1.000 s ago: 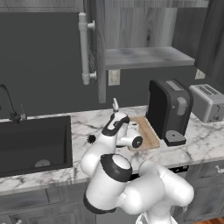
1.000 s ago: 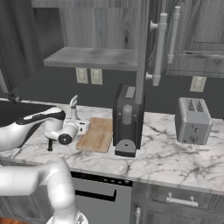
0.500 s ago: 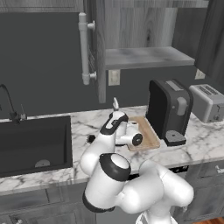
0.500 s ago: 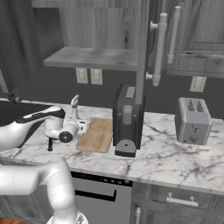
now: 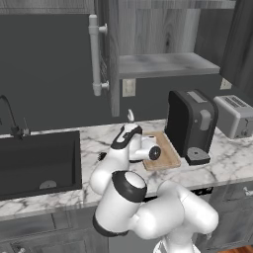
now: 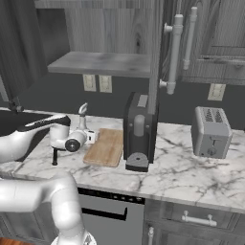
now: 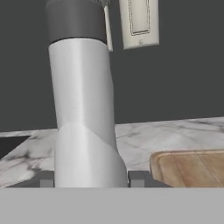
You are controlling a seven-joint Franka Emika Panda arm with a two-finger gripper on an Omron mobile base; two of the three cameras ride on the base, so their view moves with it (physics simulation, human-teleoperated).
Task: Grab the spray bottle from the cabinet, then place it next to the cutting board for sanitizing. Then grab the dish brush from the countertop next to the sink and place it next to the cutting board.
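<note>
Gripper [image 7: 85, 178] closed on the bottle [image 7: 83, 109]: in the hand view a grey finger pad [image 7: 136, 178] sits tight against each side of the bottle's base, nothing else between them. Bottle stands upright, a dark collar at its top.

Landmark: the board [image 5: 163, 150].

Hand view: bottle just left of the board [image 7: 190, 167], apart from it, a strip of marble counter [image 7: 144, 135] between. Whether the bottle's foot touches the counter I cannot tell; the bottom of the picture cuts it off. A wall outlet [image 7: 139, 22] shows above and behind the board's left end.

Left base view: the arm hides most of the bottle; its white nozzle [image 5: 130, 116] pokes up above the wrist, just left of the board's far corner. A small black thing, likely the brush [image 5: 102, 156], lies on the counter [image 5: 94, 143] well left of the board, between it and the sink [image 5: 37, 160]. Faucet [image 5: 11, 116] at the sink's far left.

Right base view: bottle [image 6: 83, 119] seen more fully, nozzle and neck clear above the gripper [image 6: 84, 136], at the board's [image 6: 105, 147] left edge. The brush's dark handle lies left of the board under the forearm.

Right of the board: coffee machine [image 6: 139, 131] touching or just beside it, then the toaster [image 6: 210, 132] well apart. Above the board: the open cabinet shelf [image 5: 165, 64], door handle [image 5: 95, 54] to its left.
</note>
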